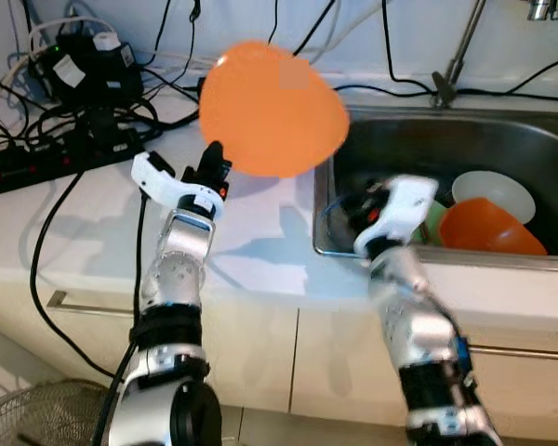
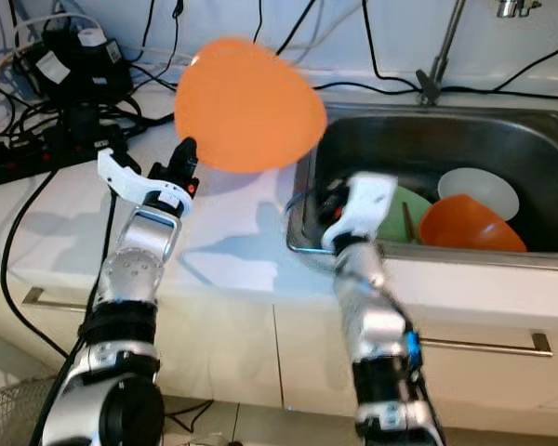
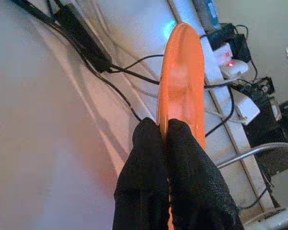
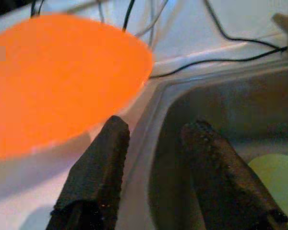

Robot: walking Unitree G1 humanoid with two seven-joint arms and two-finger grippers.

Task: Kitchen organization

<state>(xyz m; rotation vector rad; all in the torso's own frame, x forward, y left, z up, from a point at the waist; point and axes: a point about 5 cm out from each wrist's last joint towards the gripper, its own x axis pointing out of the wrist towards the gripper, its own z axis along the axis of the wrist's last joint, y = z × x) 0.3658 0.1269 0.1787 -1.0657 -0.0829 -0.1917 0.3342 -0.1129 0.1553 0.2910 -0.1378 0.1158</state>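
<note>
Left arm: raised over the white surface (image 1: 93, 232), elbow low, forearm pointing away from the robot.
Left pincer (image 1: 212, 160): fingers (image 3: 182, 158) closed tight on the rim of the orange plate (image 1: 272, 107), one finger on each face, as the left wrist view shows edge-on.
Orange plate: held up in the air, tilted nearly upright, above the surface just left of the sink (image 1: 502, 139).
Right arm: reaching forward to the sink's front left corner.
Right pincer (image 4: 153, 143): fingers parted, nothing between them, hanging over the sink's near edge.
Sink contents: an orange bowl (image 1: 491, 228) at the front, a white bowl (image 1: 493, 190) behind it, a green dish (image 1: 434, 221) beside them.
Back of surface: black power strip (image 1: 37, 163) and tangled cables (image 1: 102, 88) at far left.
Faucet (image 1: 456, 46): behind the sink.
</note>
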